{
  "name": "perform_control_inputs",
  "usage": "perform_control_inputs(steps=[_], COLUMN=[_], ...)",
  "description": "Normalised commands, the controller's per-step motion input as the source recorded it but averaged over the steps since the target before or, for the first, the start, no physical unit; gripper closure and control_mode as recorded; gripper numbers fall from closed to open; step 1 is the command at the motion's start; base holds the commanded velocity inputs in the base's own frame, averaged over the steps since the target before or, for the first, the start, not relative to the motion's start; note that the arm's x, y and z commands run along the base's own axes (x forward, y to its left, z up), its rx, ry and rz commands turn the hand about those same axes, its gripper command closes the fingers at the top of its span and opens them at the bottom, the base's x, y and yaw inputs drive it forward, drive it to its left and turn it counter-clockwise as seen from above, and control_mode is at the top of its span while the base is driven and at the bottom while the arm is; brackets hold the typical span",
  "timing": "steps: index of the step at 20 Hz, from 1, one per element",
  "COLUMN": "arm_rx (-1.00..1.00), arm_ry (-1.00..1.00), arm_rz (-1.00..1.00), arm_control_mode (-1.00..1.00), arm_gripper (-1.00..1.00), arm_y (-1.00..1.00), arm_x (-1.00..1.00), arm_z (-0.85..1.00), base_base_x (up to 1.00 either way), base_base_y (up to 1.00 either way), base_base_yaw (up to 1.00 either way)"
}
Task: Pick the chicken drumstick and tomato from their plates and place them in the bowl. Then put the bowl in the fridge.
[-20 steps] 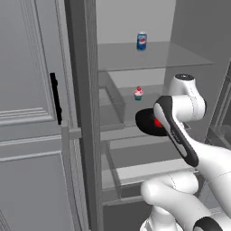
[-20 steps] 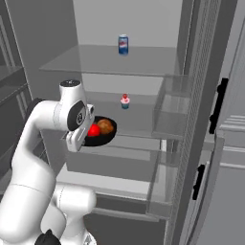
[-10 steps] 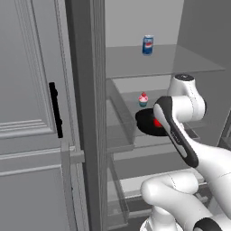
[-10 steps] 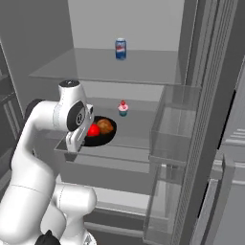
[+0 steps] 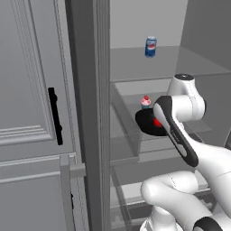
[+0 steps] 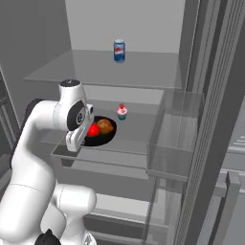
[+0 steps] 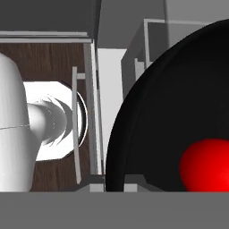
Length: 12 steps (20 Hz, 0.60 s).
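The glossy black bowl [image 6: 106, 137] hangs low over the fridge's middle glass shelf [image 6: 136, 125], and I cannot tell if it touches. In it lie the red tomato [image 6: 93, 130] and the golden-brown drumstick [image 6: 105, 126]. My gripper [image 6: 83, 142] is shut on the bowl's near left rim, its fingers hidden by the white hand. From the left, the bowl [image 5: 145, 122] and a sliver of tomato [image 5: 156, 122] peek out behind my forearm. The hand view has the bowl's [image 7: 156, 112] inside and the tomato [image 7: 208, 165] up close. The plates are out of view.
A small pink cupcake [image 6: 122, 112] stands just behind the bowl on the same shelf. A blue soda can [image 6: 119, 50] sits on the shelf above. The fridge's grey panelled door [image 5: 27, 90] with a black handle [image 5: 55, 115] stands at left; clear door bins [image 6: 174, 139] stand at right.
Both base views have closed in on the open fridge. The bowl, still held, has gone deeper over the middle shelf, nearer the cupcake.
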Motion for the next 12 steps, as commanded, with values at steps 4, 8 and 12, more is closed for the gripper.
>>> perform_control_inputs(steps=[4, 8, 12], arm_rx=[0.0, 0.0, 0.0], arm_ry=[0.0, 0.0, 0.0], arm_rz=[0.0, 0.08, 0.24], arm_control_mode=[1.0, -1.0, -1.0], arm_gripper=[1.0, 1.0, 1.0], arm_y=[0.0, -0.05, -0.2], arm_x=[0.0, 0.27, 0.39], arm_z=[0.0, -0.42, -0.76], base_base_x=[0.37, 0.09, 0.0], base_base_y=[0.0, 0.0, 0.0], base_base_yaw=[0.0, 0.0, 0.0])
